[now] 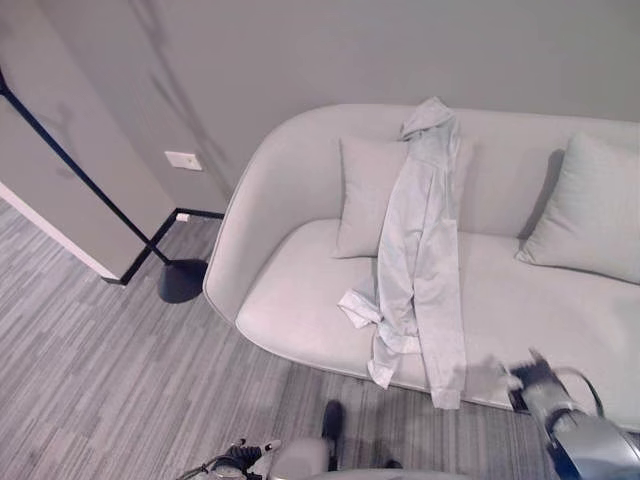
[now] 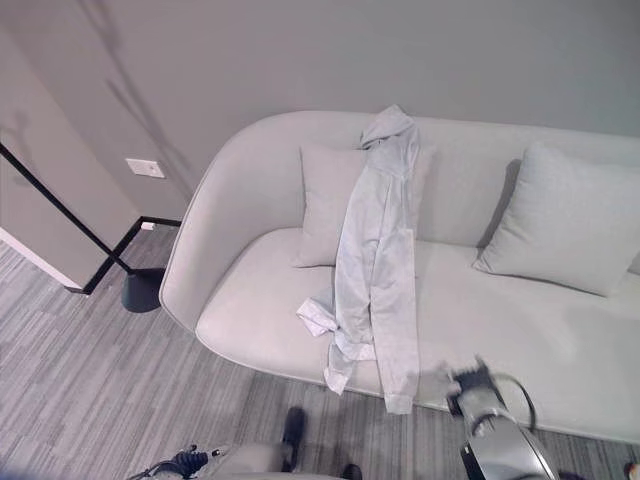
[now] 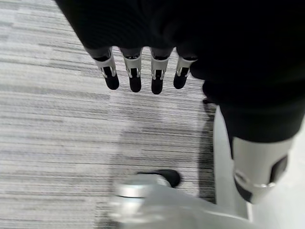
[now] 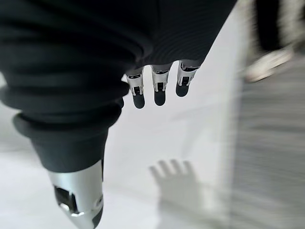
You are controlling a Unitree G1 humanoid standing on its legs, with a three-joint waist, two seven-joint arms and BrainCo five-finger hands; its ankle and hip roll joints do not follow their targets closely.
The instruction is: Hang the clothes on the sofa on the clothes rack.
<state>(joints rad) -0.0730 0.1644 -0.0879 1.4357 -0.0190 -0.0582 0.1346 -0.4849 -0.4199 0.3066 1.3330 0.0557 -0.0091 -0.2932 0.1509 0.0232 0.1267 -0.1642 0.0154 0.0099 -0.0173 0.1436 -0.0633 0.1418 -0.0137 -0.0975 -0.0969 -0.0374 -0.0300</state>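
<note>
Draping down sofa [image 1: 300, 300] over the left cushion, pale hoodie [image 1: 420, 250]; both hands' fingers [image 4: 159, 93] straight, empty.

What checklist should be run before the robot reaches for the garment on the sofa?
1. Hoodie in plain view, draped from sofa backrest over the seat edge: ok.
2. Right hand empty, fingers straight, above the seat: ok.
3. Left hand empty, fingers straight, over the carpet: ok.
4. Right hand touching the hoodie: not ok, it is apart from it.
5. Cushion partly under the hoodie: yes; could snag: cannot tell.
6. Clothes rack located: cannot tell.
</note>
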